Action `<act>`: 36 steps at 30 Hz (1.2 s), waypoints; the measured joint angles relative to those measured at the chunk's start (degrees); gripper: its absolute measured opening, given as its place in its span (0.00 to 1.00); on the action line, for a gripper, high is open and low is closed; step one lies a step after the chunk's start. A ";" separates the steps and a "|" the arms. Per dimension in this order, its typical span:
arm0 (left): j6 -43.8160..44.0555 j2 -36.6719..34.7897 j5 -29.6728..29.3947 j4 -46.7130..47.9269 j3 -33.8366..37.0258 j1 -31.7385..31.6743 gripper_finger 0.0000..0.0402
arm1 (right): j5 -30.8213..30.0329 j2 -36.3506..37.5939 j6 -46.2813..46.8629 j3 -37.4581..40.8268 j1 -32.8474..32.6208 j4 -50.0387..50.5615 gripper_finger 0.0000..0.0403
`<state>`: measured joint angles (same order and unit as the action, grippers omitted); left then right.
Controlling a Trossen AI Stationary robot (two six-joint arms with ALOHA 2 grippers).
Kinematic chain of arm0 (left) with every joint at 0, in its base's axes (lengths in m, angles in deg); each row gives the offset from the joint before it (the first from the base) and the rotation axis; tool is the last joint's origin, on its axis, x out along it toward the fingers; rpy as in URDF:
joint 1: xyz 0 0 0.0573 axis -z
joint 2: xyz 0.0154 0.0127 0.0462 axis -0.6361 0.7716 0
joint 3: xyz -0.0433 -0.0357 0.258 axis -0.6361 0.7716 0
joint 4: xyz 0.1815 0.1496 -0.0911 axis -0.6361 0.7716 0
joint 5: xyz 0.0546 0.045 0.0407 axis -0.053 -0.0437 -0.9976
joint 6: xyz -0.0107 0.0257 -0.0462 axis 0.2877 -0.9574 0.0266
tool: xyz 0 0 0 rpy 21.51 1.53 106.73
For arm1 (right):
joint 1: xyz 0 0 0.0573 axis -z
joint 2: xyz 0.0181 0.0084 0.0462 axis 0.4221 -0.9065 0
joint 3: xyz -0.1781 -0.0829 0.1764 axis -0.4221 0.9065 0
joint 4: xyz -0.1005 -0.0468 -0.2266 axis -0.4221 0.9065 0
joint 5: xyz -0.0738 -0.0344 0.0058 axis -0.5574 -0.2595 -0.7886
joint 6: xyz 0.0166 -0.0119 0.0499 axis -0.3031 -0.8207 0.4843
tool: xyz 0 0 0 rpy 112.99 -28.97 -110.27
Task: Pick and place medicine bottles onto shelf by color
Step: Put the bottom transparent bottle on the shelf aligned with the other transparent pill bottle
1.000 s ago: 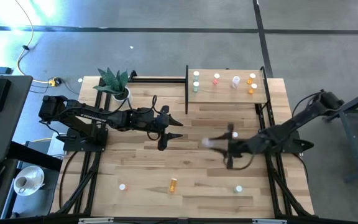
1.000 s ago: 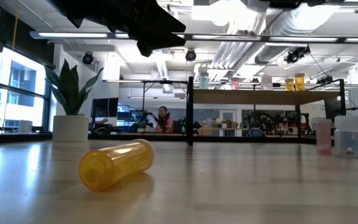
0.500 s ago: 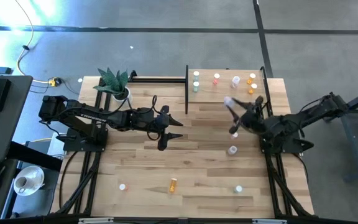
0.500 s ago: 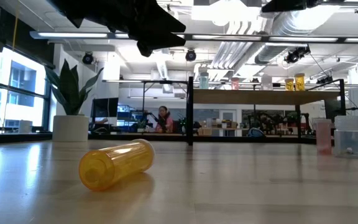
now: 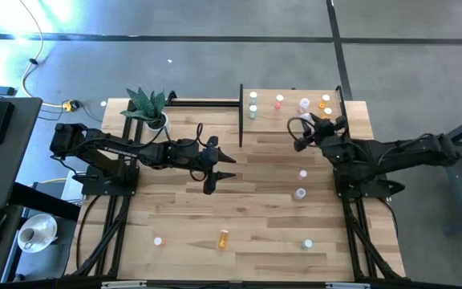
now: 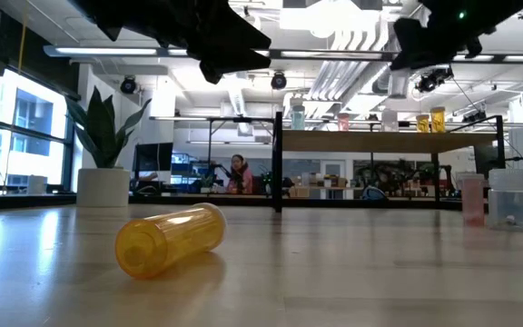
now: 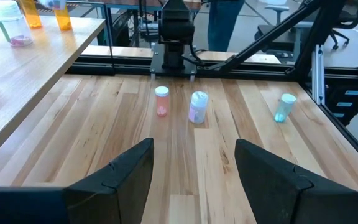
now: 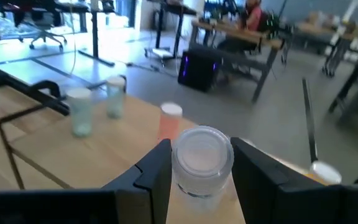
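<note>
My right gripper [image 5: 307, 123] hangs at the near edge of the shelf [image 5: 291, 120], shut on a clear bottle with a white cap [image 8: 202, 159]. On the shelf stand green [image 5: 253, 111], red [image 5: 279, 101], white [image 5: 304, 103] and orange [image 5: 325, 115] bottles. Two pale bottles [image 5: 302, 173] [image 5: 299, 193] stand on the table below it. Near the front edge are a lying orange bottle [image 5: 223, 238], a teal one [image 5: 307, 243] and another small one [image 5: 158, 240]. My left gripper [image 5: 216, 166] waits open above mid-table. My right gripper pinches the clear bottle's body just under its white cap [image 8: 199, 180] between its two fingers, one on each side. The fingers [image 8: 151, 177] reach it roughly level, from the table's right. The bottle stands upright in the hold, lifted clear above the shelf board.
A potted plant [image 5: 149, 108] stands at the far left corner. The shelf's black posts [image 5: 241, 116] rise beside the middle of the table. Bare planks lie between the two arms. In the low view a person [image 6: 239, 173] sits in the room behind.
My right gripper has swung from mid-table toward the far edge and the shelf, carrying the clear bottle lifted clear, and its wrist has rolled and levelled out on the way.
</note>
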<state>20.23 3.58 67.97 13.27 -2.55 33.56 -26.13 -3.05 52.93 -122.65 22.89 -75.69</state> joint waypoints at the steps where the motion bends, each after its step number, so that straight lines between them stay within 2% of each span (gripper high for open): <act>1: 0.00 0.00 0.00 0.00 -0.02 0.01 0.54 | 1.14 0.00 1.49 0.00 1.22 1.14 0.32; 8: 0.00 0.00 0.00 0.00 -0.01 0.00 0.54 | 10.00 -0.01 9.08 0.00 9.95 8.92 0.32; 24: 0.00 0.00 0.00 -0.02 -0.02 0.01 0.54 | 22.81 -0.43 10.49 0.00 20.33 10.25 0.32; 36: 0.00 0.00 0.00 0.37 -0.02 0.00 0.54 | 24.72 -1.89 10.45 -0.04 23.62 10.13 0.32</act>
<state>20.23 3.58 67.97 13.64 -2.57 33.56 -1.41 -4.94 63.38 -122.69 46.51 -65.57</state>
